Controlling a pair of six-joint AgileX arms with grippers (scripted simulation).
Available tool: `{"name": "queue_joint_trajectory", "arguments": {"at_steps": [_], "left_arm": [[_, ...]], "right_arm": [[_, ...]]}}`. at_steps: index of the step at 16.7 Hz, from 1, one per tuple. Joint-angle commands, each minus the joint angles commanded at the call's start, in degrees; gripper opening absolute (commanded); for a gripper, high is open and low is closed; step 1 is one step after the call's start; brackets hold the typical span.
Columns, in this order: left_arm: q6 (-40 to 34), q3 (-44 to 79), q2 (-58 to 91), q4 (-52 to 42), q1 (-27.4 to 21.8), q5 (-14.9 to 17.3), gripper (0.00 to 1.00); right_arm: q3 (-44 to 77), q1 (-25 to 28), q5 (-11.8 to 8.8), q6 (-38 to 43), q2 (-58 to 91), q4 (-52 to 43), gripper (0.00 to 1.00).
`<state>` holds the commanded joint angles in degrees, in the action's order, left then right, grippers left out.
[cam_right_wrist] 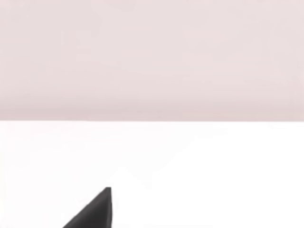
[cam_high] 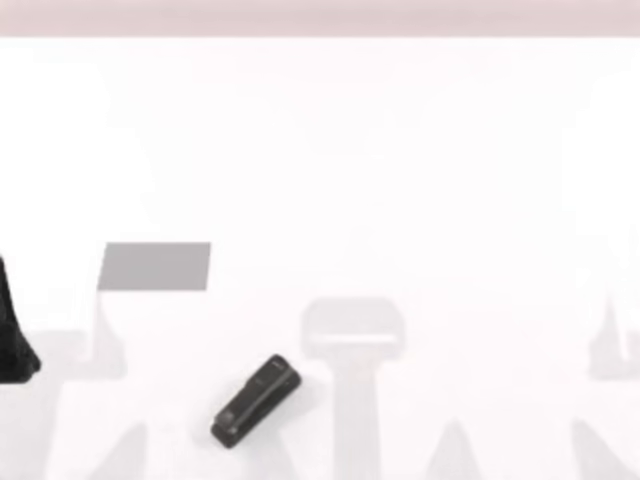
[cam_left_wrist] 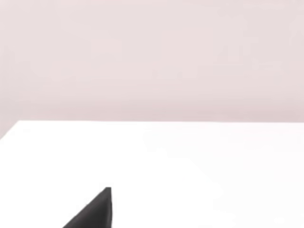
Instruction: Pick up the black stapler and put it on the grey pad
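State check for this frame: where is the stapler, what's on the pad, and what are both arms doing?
black stapler: lying diagonally on the table, off the pad, ungrasped.
grey pad: flat, bare.
left gripper: at the table's left edge, away from both.
right gripper: only a dark tip shows in its wrist view.

No legible text, labels, brands, numbers or signs in any view; the faint grey markings on top of the black stapler [cam_high: 256,401] cannot be read

Bright washed-out glare, pale soft shadows
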<state>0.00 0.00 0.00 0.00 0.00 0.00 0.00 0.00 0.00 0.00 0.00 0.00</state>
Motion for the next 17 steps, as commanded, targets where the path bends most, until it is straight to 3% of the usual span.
{"name": "queue_joint_trajectory", "arguments": {"at_steps": [3, 7, 17], "left_arm": [[0.01, 0.59, 0.60, -0.52, -0.35, 0.02, 1.00], [0.14, 8.47, 9.06, -7.18, -4.71, 0.09, 1.00], [0.94, 45.41, 61.01, -40.28, -25.10, -0.14, 1.00]], "right_arm": [[0.00, 0.00, 0.00, 0.00, 0.00, 0.00, 1.00], [0.00, 0.00, 0.00, 0.00, 0.00, 0.00, 1.00], [0.00, 0.00, 0.00, 0.00, 0.00, 0.00, 1.00]]}}
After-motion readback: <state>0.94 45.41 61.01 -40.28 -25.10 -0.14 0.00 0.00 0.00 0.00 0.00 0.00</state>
